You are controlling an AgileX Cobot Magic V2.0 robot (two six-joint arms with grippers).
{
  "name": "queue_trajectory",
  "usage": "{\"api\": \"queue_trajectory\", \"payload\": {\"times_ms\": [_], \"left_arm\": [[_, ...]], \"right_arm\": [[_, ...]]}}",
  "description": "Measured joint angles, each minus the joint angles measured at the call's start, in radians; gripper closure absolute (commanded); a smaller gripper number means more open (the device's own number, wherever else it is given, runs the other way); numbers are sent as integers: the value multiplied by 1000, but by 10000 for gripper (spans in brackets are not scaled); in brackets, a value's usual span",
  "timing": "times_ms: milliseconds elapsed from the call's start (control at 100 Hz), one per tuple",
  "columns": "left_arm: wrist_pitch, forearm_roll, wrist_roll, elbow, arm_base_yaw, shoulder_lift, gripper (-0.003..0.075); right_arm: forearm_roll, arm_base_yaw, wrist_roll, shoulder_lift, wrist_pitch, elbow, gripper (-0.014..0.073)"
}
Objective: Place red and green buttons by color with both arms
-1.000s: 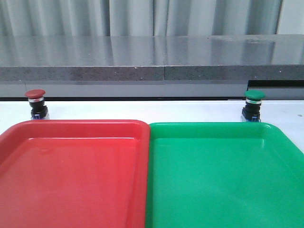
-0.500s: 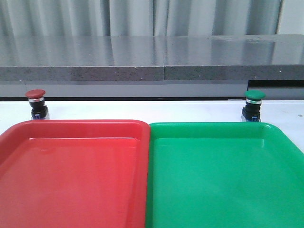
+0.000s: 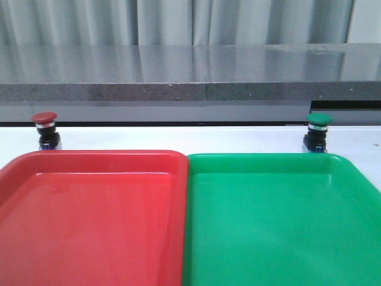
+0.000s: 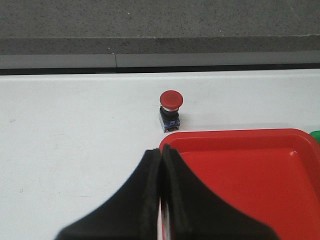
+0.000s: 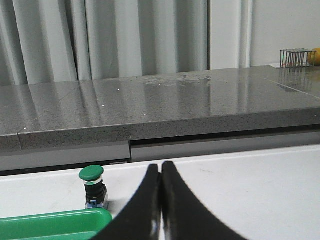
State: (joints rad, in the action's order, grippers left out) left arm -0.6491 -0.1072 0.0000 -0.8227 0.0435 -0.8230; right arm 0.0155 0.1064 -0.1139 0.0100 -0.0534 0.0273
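Two flat plastic trays are seen side by side on the white bench (image 3: 178, 138), the red tray (image 3: 89, 214) on the left and the green tray (image 3: 280, 220) on the right, rims touching down the middle. Neither tray has anything in it.

The small push-button with the dark-red mushroom cap (image 3: 45, 130), silver collar, black body and blue-and-clear base is stood upright on the bench just beyond the far left corner of the red tray. The matching green-capped push-button (image 3: 317, 131) is stood upright just past the far edge of the green tray, toward its right end. So both buttons are off the trays and well apart from each other.

The left tool (image 4: 161, 165) is seen closed, its two dark fingers pressed together with nothing between them. It's held over the near corner of the red tray, and the red button is found ahead of its fingertips, a bit to the right, not touched.

The right tool (image 5: 160, 175) is closed too, fingers together and empty. The green button is sat ahead and off to the left of its tips, near but clear of them, by the green tray's corner.

Behind the bench, a grey speckled stone counter (image 3: 190, 74) and pale curtains (image 3: 178, 21) can be made out.
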Motion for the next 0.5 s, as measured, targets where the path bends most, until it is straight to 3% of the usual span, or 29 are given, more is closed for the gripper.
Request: {"api": "queue_trajectory", "payload": {"times_ms": [500], "left_arm": [[-17, -22, 0, -392, 13, -639, 741]], "right_arm": [[0, 0, 6, 0, 2, 0, 657]]}}
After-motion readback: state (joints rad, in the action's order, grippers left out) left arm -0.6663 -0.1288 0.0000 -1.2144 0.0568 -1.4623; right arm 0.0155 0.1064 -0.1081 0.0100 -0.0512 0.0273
